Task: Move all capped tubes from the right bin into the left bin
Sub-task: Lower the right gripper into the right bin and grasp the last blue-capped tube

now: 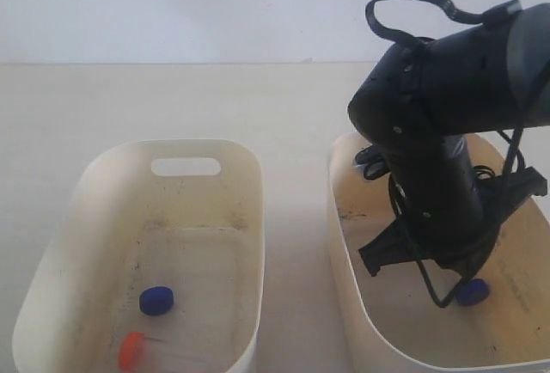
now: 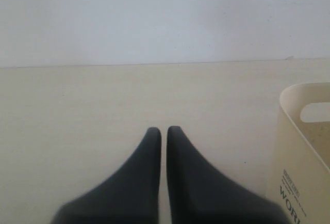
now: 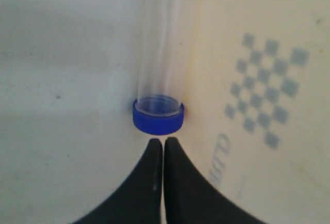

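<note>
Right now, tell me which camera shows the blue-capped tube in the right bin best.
The right wrist view: the blue-capped tube is close up, cap and clear body both plain, by the right bin wall. The exterior view shows only its cap, beside the right arm. The left wrist view misses it entirely.

**Bright, diffuse light; close parts soft**

Even, hazy light fills all three views, and the worktop (image 1: 172,98) looks pale and washed out. Shadows are faint and soft-edged. In the exterior view the black right arm (image 1: 430,167) at 3 o'clock shows little surface detail. In both wrist views the dark jaws at 6 o'clock are out of focus. The clear tube (image 3: 157,38) carries pale streaks of glare.
</note>
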{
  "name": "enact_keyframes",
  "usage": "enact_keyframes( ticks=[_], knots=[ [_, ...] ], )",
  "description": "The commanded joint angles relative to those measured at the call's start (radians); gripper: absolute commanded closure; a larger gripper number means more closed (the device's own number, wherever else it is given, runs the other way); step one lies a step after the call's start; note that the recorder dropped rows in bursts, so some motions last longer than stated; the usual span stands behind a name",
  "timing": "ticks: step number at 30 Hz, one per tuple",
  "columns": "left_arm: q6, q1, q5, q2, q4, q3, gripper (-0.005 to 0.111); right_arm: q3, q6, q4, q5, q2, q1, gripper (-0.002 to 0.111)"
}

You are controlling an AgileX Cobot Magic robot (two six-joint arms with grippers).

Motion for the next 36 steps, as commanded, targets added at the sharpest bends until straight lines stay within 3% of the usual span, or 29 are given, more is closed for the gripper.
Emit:
enact_keyframes(
  ticks=[1, 10, 12, 14, 16, 19, 21, 22, 36],
  knots=[
    [-0.008, 0.001, -0.007, -0.003, 0.002, -0.003, 0.102, 0.004, 0.007, 0.01, -0.03, 0.041, 0.0, 0.108],
    [-0.008, 0.001, -0.007, -0.003, 0.002, -0.003, 0.102, 0.004, -0.031, 0.017, -0.114, 0.08, 0.0, 0.108],
    [-0.008, 0.001, -0.007, -0.003, 0.002, -0.003, 0.102, 0.004, -0.068, 0.028, -0.135, 0.08, 0.0, 0.103],
    [-0.008, 0.001, -0.007, -0.003, 0.002, -0.003, 0.102, 0.004, -0.09, 0.042, -0.143, 0.08, 0.0, 0.09],
    [-0.008, 0.001, -0.007, -0.003, 0.002, -0.003, 0.102, 0.004, -0.092, 0.046, -0.145, 0.08, 0.0, 0.069],
    [-0.008, 0.001, -0.007, -0.003, 0.002, -0.003, 0.102, 0.004, -0.083, 0.048, -0.145, 0.08, 0.0, 0.025],
    [-0.008, 0.001, -0.007, -0.003, 0.002, -0.003, 0.102, 0.004, -0.058, 0.044, -0.15, 0.08, 0.0, 0.006],
    [-0.008, 0.001, -0.007, -0.003, 0.002, -0.003, 0.102, 0.004, -0.046, 0.043, -0.15, 0.08, 0.0, 0.003],
    [-0.008, 0.001, -0.007, -0.003, 0.002, -0.003, 0.102, 0.004, -0.027, 0.033, -0.295, 0.085, 0.0, 0.005]
  ],
)
